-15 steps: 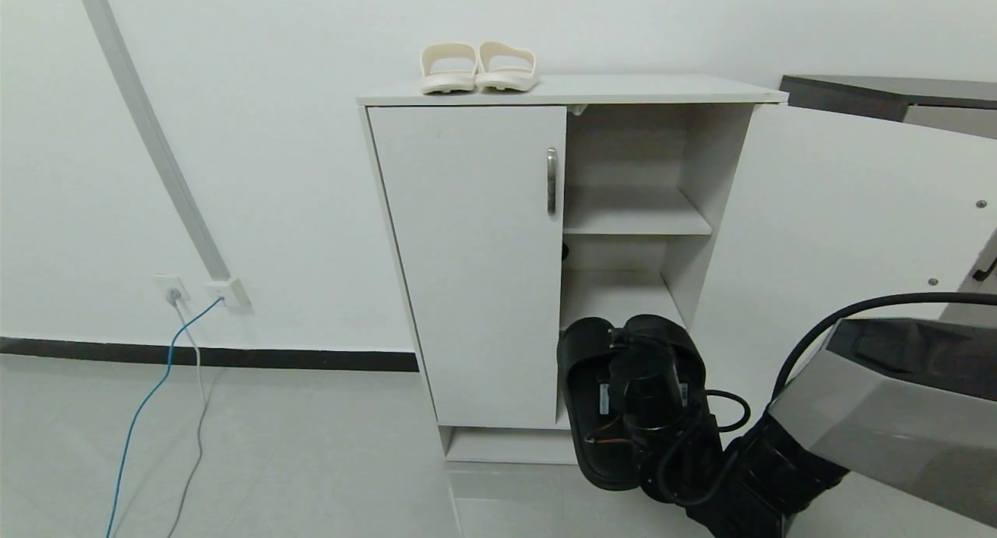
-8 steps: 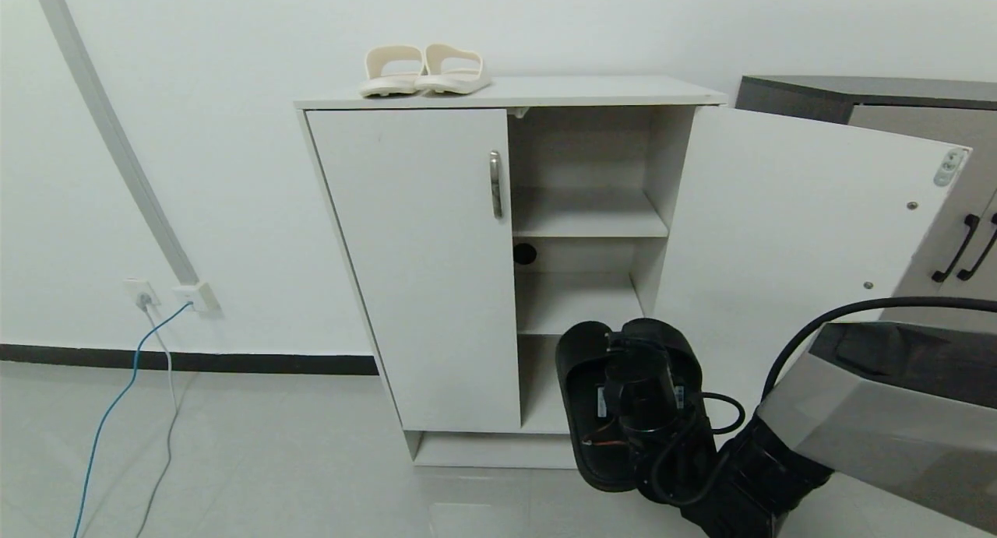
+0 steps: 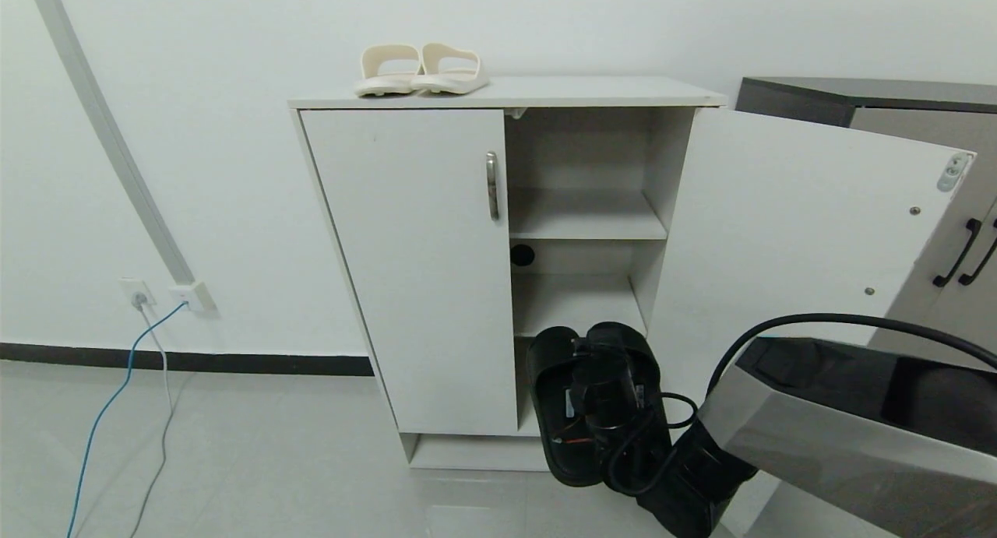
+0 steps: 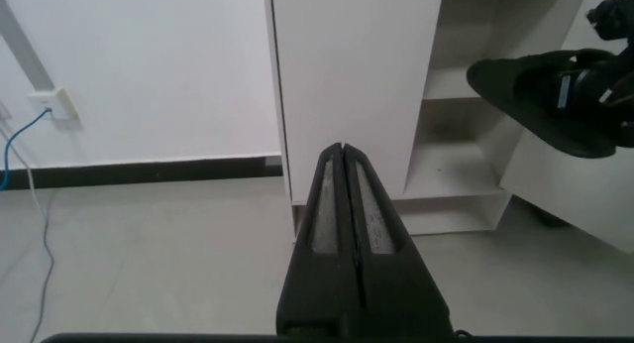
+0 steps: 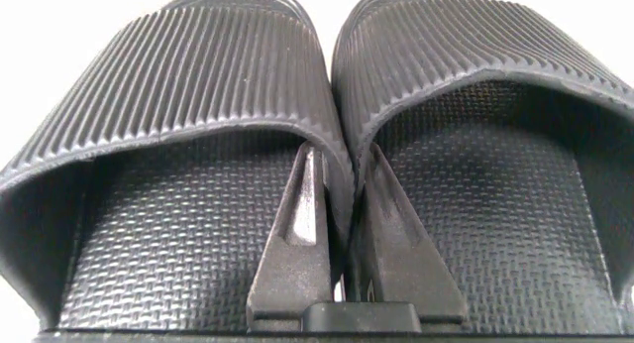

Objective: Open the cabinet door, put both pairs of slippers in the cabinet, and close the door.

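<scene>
**A:** What has the right tool [image 5: 342, 184] got?

**B:** It is clenched on the black slippers [image 5: 198, 115]. Its two fingers pinch the inner strap walls where the pair meets, so both ride as one.

**A:** Will that grip hold?

**B:** Likely. They look like light, soft rubber, and the ribbed straps should not slip. The soles may flex and swing, though.

**A:** And the left tool [image 4: 343, 174]?

**B:** Clenched on nothing, hanging low above the floor [image 4: 149, 254], off to the cabinet's closed side.

**A:** Where is the black pair now?

**B:** In the air before the cabinet [image 3: 405, 273], low at its open half and not yet inside. The right door [image 3: 779, 234] stands wide, and the lower shelf [image 3: 572, 304] is bare.

**A:** The other pair?

**B:** The cream slippers [image 3: 420, 69] sit side by side, touching, on the cabinet's top. They look equally light, so I'd take them by the adjoining straps too.
</scene>
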